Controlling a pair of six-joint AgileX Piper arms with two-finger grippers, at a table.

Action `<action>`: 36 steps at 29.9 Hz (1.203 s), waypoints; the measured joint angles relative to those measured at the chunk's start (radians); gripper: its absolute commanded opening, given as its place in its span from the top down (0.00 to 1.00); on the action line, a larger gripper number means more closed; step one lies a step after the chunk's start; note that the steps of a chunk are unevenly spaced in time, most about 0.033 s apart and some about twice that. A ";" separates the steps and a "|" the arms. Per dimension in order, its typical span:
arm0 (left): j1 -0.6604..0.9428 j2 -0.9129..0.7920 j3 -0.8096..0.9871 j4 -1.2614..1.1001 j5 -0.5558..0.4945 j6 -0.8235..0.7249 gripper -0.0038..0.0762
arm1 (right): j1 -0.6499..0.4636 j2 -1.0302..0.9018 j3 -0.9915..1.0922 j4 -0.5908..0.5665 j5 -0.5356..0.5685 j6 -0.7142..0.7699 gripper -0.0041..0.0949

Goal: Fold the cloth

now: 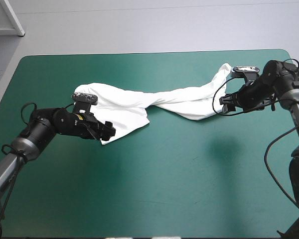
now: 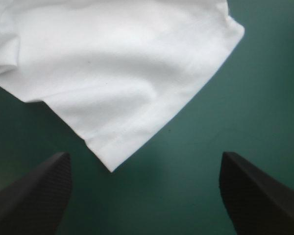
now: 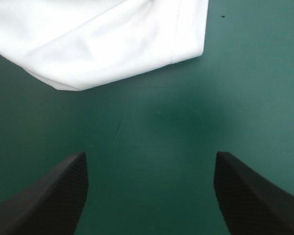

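Left hand (image 2: 144, 156) and right hand (image 3: 149, 155) both spread wide; twisted T-shirt (image 1: 139, 102) stretches lengthwise left to right.

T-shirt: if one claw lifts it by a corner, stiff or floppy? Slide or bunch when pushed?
Likely floppy: the T-shirt lies twisted and creased mid-span, so it should drape from a single grip. Probably light; the fabric looks thin. Pushed, it would likely bunch rather than slide whole on the cover.
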 measured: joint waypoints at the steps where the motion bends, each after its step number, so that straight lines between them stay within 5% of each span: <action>1: -0.009 0.008 0.015 0.020 -0.026 -0.023 0.20 | 0.000 -0.003 0.000 0.000 -0.002 -0.001 0.28; 14: -0.023 0.256 0.016 0.120 -0.150 -0.112 0.23 | 0.000 -0.038 0.000 -0.003 -0.010 -0.004 0.28; 17: -0.023 0.278 0.010 0.107 -0.170 -0.109 0.35 | 0.000 -0.040 0.000 -0.008 -0.024 -0.004 0.28; 25: -0.056 0.302 0.004 0.078 -0.231 -0.105 0.93 | 0.000 -0.042 0.000 -0.047 -0.145 0.008 0.28; 36: -0.059 0.305 0.002 0.090 -0.228 -0.106 0.93 | -0.065 0.119 0.000 -0.023 -0.225 0.022 0.28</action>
